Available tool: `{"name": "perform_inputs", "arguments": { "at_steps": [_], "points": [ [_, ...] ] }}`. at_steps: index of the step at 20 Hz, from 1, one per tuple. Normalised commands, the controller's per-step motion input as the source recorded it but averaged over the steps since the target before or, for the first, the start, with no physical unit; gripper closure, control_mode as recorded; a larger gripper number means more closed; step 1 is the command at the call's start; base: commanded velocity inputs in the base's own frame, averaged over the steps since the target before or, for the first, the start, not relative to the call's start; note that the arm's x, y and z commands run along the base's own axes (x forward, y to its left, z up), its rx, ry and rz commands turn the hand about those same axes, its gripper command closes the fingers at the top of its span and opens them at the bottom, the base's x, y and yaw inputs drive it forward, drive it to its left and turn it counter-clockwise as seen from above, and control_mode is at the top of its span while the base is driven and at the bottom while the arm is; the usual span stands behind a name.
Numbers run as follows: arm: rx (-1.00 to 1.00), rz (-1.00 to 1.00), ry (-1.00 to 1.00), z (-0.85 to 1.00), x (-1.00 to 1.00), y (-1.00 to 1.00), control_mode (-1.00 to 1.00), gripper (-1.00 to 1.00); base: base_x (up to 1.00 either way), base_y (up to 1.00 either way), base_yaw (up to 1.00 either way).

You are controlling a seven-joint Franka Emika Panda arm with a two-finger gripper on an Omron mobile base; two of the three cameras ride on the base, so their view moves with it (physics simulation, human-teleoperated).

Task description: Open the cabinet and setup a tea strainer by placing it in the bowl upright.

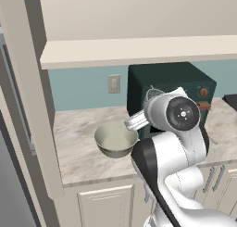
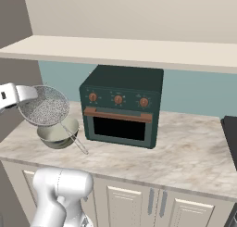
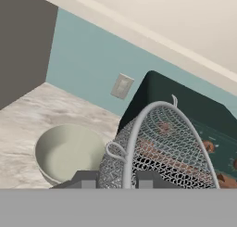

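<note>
**Strainer held near the bowl on a marble counter**

The gripper (image 3: 112, 179) has its fingers pinched on the rim of the tea strainer (image 2: 44, 105), which hangs tilted off to the side of the bowl (image 1: 115, 139). The bowl sits on the pale marbled counter (image 2: 185, 152), beside a green oven (image 2: 122, 105). Behind runs a teal wall (image 3: 83, 59) with an outlet (image 1: 114, 84), under beige cabinets (image 1: 139, 50).

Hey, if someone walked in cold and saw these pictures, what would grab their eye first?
Probably the silver tea strainer, held in the shut gripper above the counter, its mesh basket tilted on its side near the pale bowl. Next, the dark green toaster oven beside the bowl against the teal wall.
</note>
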Motion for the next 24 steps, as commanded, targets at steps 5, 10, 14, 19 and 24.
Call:
{"name": "perform_inputs", "arguments": {
  "at_steps": [5, 10, 14, 19, 24],
  "points": [
    [-0.06, 0.0, 0.01, -0.17, 0.18, 0.33, -1.0, 1.0, 0.0, 0.0, 0.0],
    [-0.1, 0.0, 0.18, -0.31, 0.22, 0.4, -1.0, 1.0, 0.0, 0.0, 0.0],
    [-0.09, 0.0, 0.35, -0.46, 0.37, 0.29, -1.0, 1.0, 0.0, 0.0, 0.0],
    [-0.07, 0.0, 0.32, -0.39, 0.4, 0.09, -1.0, 1.0, 0.0, 0.0, 0.0],
    [-0.07, 0.0, 0.18, -0.45, 0.34, 0.01, -1.0, 1.0, 0.0, 0.0, 0.0]
  ]
}}
